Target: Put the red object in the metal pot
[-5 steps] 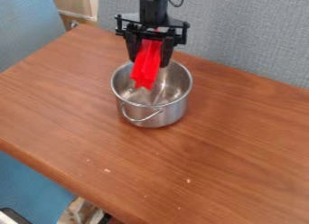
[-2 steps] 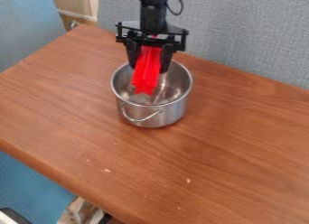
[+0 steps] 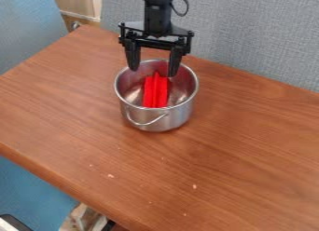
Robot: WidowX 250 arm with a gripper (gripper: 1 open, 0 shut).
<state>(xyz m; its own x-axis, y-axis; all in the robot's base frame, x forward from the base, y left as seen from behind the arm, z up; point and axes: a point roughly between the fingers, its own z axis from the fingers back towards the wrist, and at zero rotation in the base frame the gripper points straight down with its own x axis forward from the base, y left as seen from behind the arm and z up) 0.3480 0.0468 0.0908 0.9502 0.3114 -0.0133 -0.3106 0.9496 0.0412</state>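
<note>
Red object [image 3: 156,88] seen inside metal pot [image 3: 157,97]; judged light, rigid, slick; regrasp at mid-length flats. Fingers [image 3: 132,56] spread open, empty, at 12 o'clock above pot.

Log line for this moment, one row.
gripper: open, above pot | red object: inside pot, released | pot: upright on table | task: placement looks done

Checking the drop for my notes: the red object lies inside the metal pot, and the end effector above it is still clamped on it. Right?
Not quite. The camera view shows the end effector open above the metal pot, holding nothing. The red object does lie inside the pot.
</note>
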